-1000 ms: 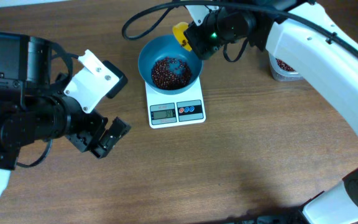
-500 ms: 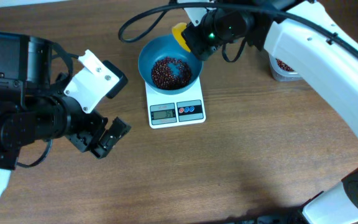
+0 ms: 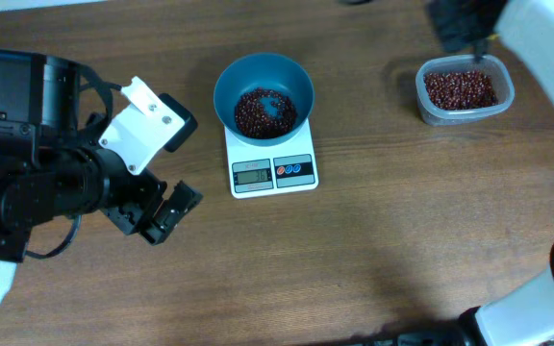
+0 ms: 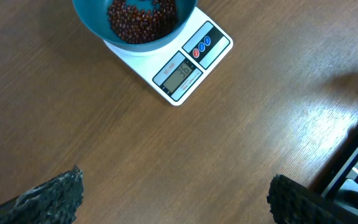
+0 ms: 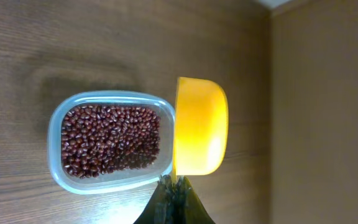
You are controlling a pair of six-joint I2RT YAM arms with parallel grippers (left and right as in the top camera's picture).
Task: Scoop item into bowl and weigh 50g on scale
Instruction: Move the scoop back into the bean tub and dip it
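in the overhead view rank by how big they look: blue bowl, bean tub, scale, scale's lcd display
1. blue bowl, though it sits raised, nearer the camera
2. clear tub and white scale: unsure, the bowl hides the scale's back
3. LCD display

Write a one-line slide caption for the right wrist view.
Right pincer holds yellow scoop on edge beside clear tub of red-brown beans.

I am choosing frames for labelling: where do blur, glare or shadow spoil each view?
Overhead: the right arm is motion-blurred near the clear tub; scale and blue bowl sharp. Left wrist: soft glare on the table at right; the left gripper has sharp fingertips. Right wrist: yellow scoop and beans sharp, faint shadow beside the tub.
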